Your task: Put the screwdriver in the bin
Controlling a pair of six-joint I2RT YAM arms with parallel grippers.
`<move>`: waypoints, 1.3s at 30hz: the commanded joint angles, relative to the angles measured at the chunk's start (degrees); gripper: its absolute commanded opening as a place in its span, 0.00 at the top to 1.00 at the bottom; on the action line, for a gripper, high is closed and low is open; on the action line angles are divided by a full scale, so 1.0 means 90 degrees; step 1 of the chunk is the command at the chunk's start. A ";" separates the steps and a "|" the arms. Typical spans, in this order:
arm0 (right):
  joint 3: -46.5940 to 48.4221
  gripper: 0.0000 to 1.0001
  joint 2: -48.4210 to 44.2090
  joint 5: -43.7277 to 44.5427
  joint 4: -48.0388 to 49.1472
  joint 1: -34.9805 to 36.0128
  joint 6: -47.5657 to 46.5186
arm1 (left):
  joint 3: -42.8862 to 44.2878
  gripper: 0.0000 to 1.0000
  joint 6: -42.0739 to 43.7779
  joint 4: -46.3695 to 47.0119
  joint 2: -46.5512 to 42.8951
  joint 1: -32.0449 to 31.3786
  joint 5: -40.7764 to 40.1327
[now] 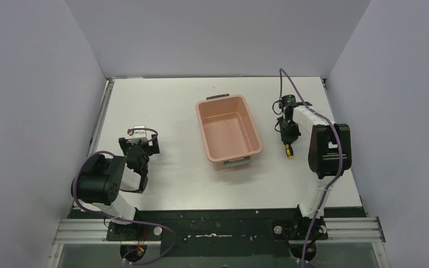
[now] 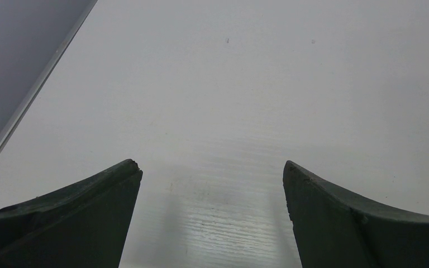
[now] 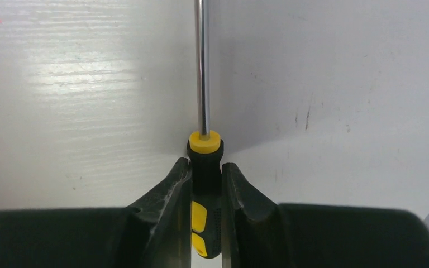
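The screwdriver (image 3: 205, 143) has a black-and-yellow handle and a thin metal shaft. My right gripper (image 3: 205, 163) is shut on its handle, with the shaft pointing away over the white table. In the top view the right gripper (image 1: 286, 133) is low over the table just right of the bin, and the yellow handle end (image 1: 289, 151) sticks out toward the near side. The bin (image 1: 226, 131) is a salmon-pink tub, empty, at the middle of the table. My left gripper (image 1: 143, 143) is open and empty at the left; its jaws stand wide apart over bare table (image 2: 212, 167).
Grey handle clips sit at the bin's far end (image 1: 218, 97) and near end (image 1: 236, 162). White walls enclose the table on the left, back and right. A metal rail (image 2: 28, 100) runs along the table's left edge. A purple cable (image 1: 290, 84) loops over the right arm.
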 commanded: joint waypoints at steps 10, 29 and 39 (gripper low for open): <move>0.4131 1.00 -0.0440 -0.0591 -0.3323 0.0208 0.1281 | 0.0174 0.03 -0.0014 0.0160 -0.0024 0.0059 0.0119; 0.4012 1.00 0.0171 -0.0923 -0.1887 0.3774 0.2794 | 0.0187 0.03 -0.0018 0.0153 -0.0026 0.0077 0.0150; 0.1864 1.00 0.0554 -0.0318 -0.0412 0.3837 0.3084 | 0.0194 0.03 -0.0019 0.0140 -0.0033 0.0093 0.0173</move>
